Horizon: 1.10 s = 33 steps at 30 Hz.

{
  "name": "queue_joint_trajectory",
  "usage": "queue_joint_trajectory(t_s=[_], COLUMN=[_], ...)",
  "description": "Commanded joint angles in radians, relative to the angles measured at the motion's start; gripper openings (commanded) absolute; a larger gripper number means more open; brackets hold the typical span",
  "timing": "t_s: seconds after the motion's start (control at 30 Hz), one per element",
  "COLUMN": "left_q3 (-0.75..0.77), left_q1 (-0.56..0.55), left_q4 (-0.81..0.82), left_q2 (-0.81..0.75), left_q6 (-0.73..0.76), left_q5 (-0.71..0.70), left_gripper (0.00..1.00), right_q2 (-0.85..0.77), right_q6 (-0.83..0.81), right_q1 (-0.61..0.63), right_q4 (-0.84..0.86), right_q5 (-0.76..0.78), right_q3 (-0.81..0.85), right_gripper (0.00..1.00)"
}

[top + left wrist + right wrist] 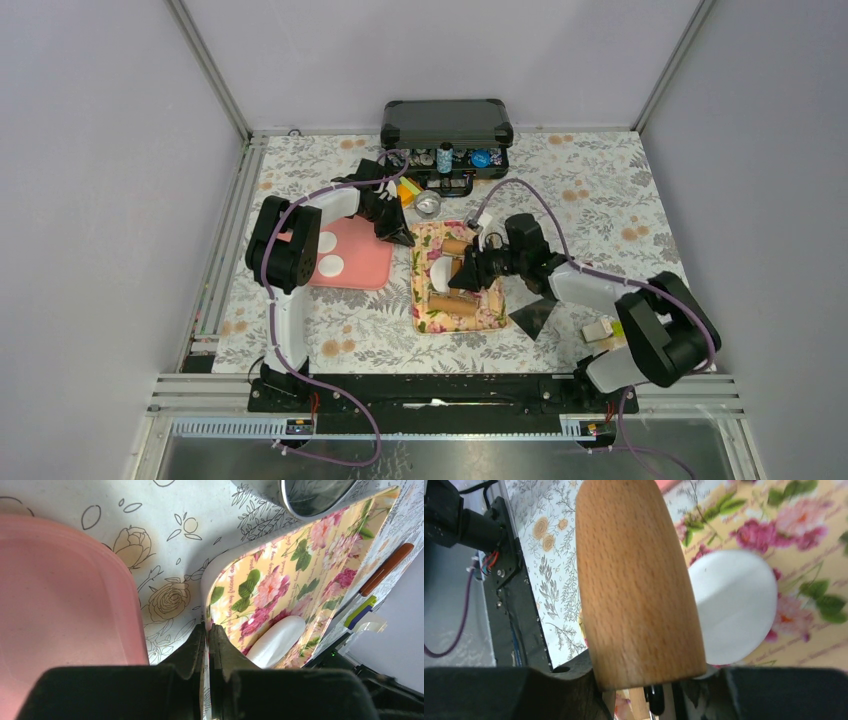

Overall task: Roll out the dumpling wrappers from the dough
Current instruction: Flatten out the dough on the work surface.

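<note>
A flat white round wrapper [736,605] lies on the floral mat [490,312]; from above it shows at the mat's left side [441,272]. My right gripper [472,270] [659,685] is shut on a wooden roller [639,580], whose roll lies over the wrapper's right edge. My left gripper [403,238] [208,627] is shut on the mat's left edge [206,595], with the wrapper [277,639] just to its right. Two white rounds [329,253] rest on the pink tray [365,260]; I cannot tell whether they are dough or wrappers.
An open black case [447,125] with small items stands at the back. A silver tin [428,204] [315,495] sits just behind the mat. A dark triangular piece [535,318] and a white-and-green block [600,330] lie right of the mat. The pink tray [60,605] lies left of my left gripper.
</note>
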Motion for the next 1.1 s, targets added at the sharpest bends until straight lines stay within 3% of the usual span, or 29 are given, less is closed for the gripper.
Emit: queue_joint_trajectory(t_s=[0.0,0.17,0.37,0.47,0.53,0.77,1.07], left_q3=[0.046,0.042,0.05,0.055,0.053,0.032,0.023], left_q1=[0.003,0.003,-0.006,-0.013,-0.016,-0.019,-0.023], left_q4=[0.012,0.036,0.04,0.042,0.05,0.06,0.065], left_q2=[-0.017,0.006,0.027,0.03,0.027,0.017,0.004], left_q6=[0.048,0.052,0.044,0.038,0.034,0.026,0.026], left_q5=[0.048,0.079,0.111,0.123,0.122,0.12,0.112], left_gripper=[0.0,0.0,0.0,0.0,0.0,0.0,0.0], right_q2=[-0.143,-0.207,-0.129,-0.084,-0.045,0.059,0.042], right_q6=[-0.293,-0.47,-0.67,-0.787,-0.792,-0.755,-0.663], right_q1=[0.027,0.037,0.102,0.147,0.157,0.167,0.169], right_q4=[-0.169,0.01,0.166,0.335,0.424,0.495,0.39], right_q5=[0.044,0.177,0.191,0.192,0.2,0.295,0.347], right_q3=[0.155,0.128,0.019,-0.106,-0.144,-0.17,-0.182], right_gripper=[0.0,0.0,0.0,0.0,0.0,0.0,0.0])
